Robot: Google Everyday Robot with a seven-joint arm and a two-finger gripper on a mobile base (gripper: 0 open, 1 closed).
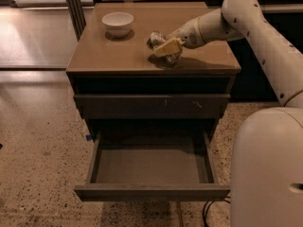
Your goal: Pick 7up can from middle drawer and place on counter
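The 7up can (155, 39), whitish-silver and dented, is tilted just over the tan counter (109, 56), right of its middle. My gripper (164, 48) reaches in from the right and is opening around the can, with a yellowish finger (169, 45) across its side. I cannot tell whether the can touches the counter. Below, the middle drawer (151, 192) is pulled open and its flat floor is bare.
A white bowl (118, 22) stands on the counter's back left. A shut drawer front with pale scratches (151, 105) sits above the open drawer. My arm (255, 37) and white body (267, 174) fill the right side. Speckled floor lies to the left.
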